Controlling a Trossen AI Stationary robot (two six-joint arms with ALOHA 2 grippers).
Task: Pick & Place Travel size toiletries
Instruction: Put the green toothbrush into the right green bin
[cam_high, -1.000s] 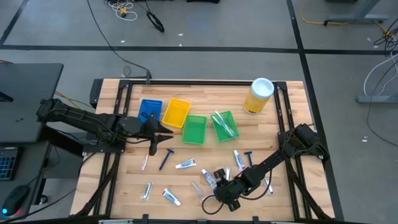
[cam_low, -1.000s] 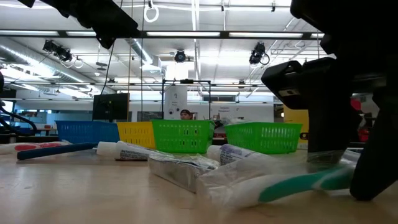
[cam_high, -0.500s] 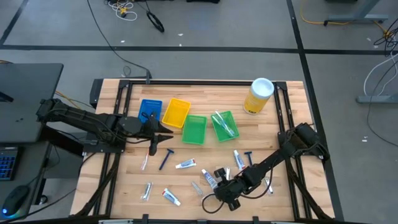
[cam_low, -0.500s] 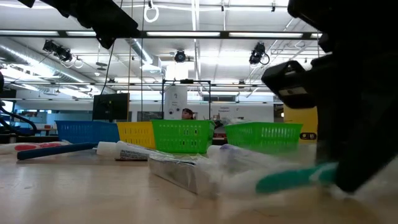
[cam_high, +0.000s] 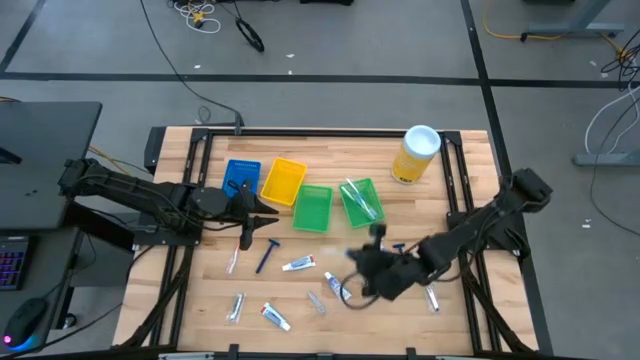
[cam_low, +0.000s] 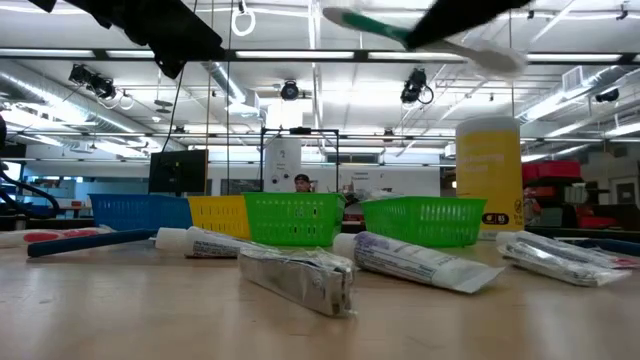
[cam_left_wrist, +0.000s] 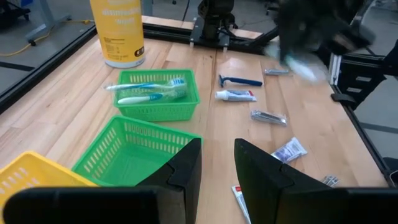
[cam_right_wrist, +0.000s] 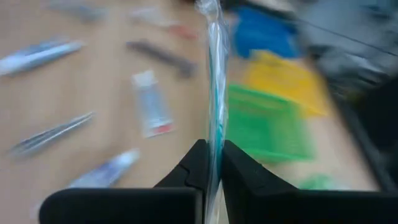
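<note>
Toiletries lie scattered on the wooden table: a dark blue razor (cam_high: 267, 256), white toothpaste tubes (cam_high: 298, 264), and silvery tubes (cam_high: 237, 306). My right gripper (cam_high: 368, 268) is above the table's near middle, shut on a clear-wrapped teal toothbrush (cam_low: 420, 30), which shows high up in the low view. More wrapped toothbrushes (cam_left_wrist: 152, 91) lie in one green bin (cam_high: 360, 200). My left gripper (cam_high: 258, 215) hovers open just near of the blue bin (cam_high: 240, 177) and holds nothing. My right gripper (cam_right_wrist: 211, 163) pinches the wrapped toothbrush between its two fingers, on the wrapper near its middle (cam_right_wrist: 212, 134). The rest of the toothbrush (cam_right_wrist: 210, 56) sticks out past the fingertips. It is lifted clear of the table and is tilted, close to level, in the low view.
A yellow bin (cam_high: 284, 180) and an empty green bin (cam_high: 312, 208) stand between the blue bin and the filled green one. A tall yellow canister with a white lid (cam_high: 415, 153) stands at the far right. Black frame rails run along the table edges.
My right gripper has risen from the table near its near edge and moved toward the far edge, after closing. The wrapped toothbrush, which lay on the table among the tubes, has come up with it and now hangs clear, high above the wood.
</note>
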